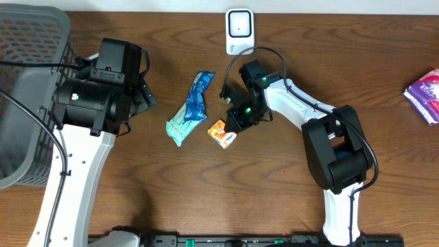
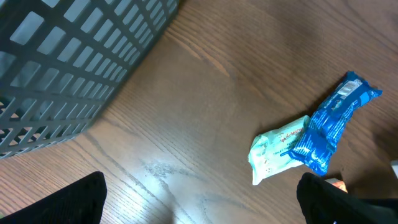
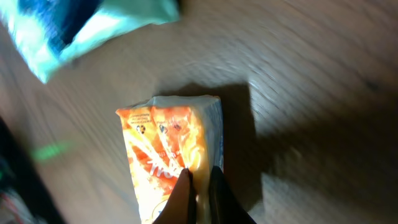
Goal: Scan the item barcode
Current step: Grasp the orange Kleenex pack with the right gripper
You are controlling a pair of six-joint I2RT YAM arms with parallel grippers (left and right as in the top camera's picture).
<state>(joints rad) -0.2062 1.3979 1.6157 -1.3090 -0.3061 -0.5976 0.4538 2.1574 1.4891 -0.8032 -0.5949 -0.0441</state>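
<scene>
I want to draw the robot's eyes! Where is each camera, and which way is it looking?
Overhead: above the table, facing straight down; left arm and right arm show.
Left wrist: on the left arm, facing the grey basket and blue packet; left pincer open, fingers at bottom corners.
Right wrist: close above the orange packet; right pincer pinches it.
Overhead and left wrist share the blue packet.

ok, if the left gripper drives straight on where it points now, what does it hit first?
Most likely bare table: in the left wrist view the open left gripper aims at wood between the grey basket and the teal packet, neither on its centre line. Depth is hard to judge.
</scene>
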